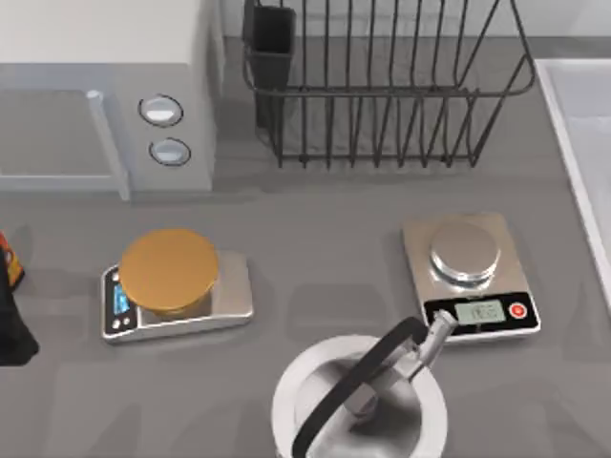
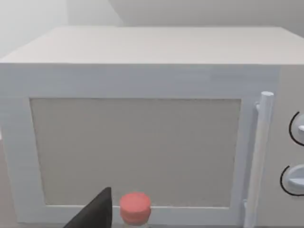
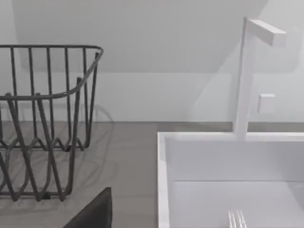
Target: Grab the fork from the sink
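Steel tines: the fork (image 3: 236,219) shows as thin prongs low inside the sink (image 3: 162,180), nearest the right wrist camera; its handle is cut off by the frame edge, so how it lies cannot be told.
Right claw: a dark finger (image 3: 92,213) sits at the frame's near edge, over the grey desk (image 3: 128,156) and just short of the basin's raised rim; I cannot tell whether the claw is wide or narrow.
Rim hazard: the basin wall stands between that finger and the fork, so a low, straight reach would likely strike the rim before it gets over.
Grasp hazard: the fork is slim and probably lies flat on the basin floor, so fingers closing too high would likely slide off the shiny metal.
Rack hazard: the black wire dish rack (image 3: 45,118) stands beside the sink, close enough that a wide elbow swing might clip it.
Faucet hazard: the white tap (image 3: 247,76) rises from the far rim, and a high approach could knock it.
Left claw: parked facing the microwave (image 2: 137,142), one dark finger (image 2: 95,211) beside a red-capped bottle (image 2: 135,206); its opening cannot be told.
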